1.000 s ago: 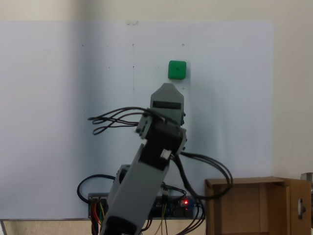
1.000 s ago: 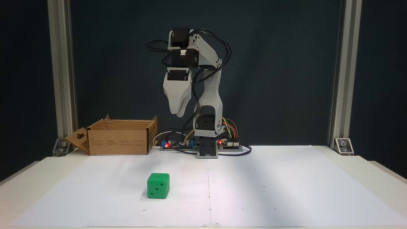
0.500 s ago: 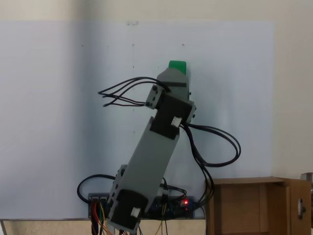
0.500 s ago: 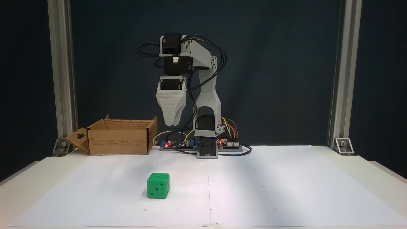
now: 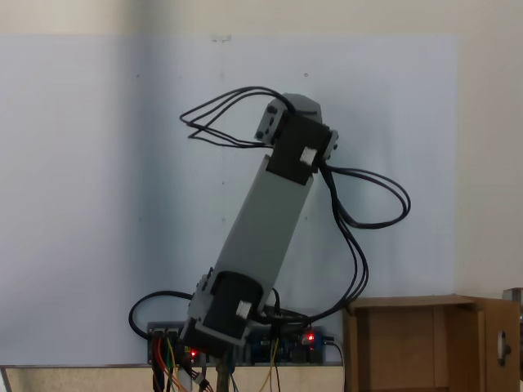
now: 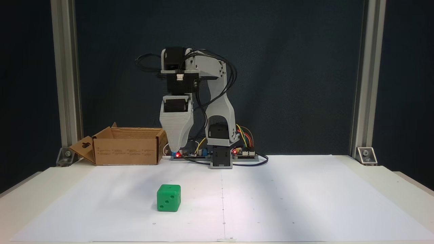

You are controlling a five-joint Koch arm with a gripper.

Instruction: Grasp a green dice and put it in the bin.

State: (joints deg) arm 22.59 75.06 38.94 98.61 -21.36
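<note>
A: Where is the claw (image 6: 174, 149)?

B: It hangs in the air, tips pointing down at the counter (image 6: 305, 203), touching nothing. From the front its two halves line up into one grey wedge, so I cannot tell whether it is parted or closed.

A: And the cube?

B: The green dice (image 6: 168, 198) sits below the claw and nearer the camera, alone on the white paper sheet (image 6: 271, 210), three dark dots on its front face. The claw is well above it, with clear space between them.

A: The bin?

B: The bin (image 6: 127, 146), a brown cardboard box with its side flap folded out, stands to the claw's left in the front view, back by the arm's base. In the view from above, its corner (image 5: 417, 343) lies at lower right.

A: The surroundings?

B: A pale counter, a dark backdrop (image 6: 288, 67) behind the arm, and metal posts (image 6: 66, 74) at either side. Circuit boards with red lights (image 6: 244, 154) and coloured wires sit at the arm's foot.
</note>
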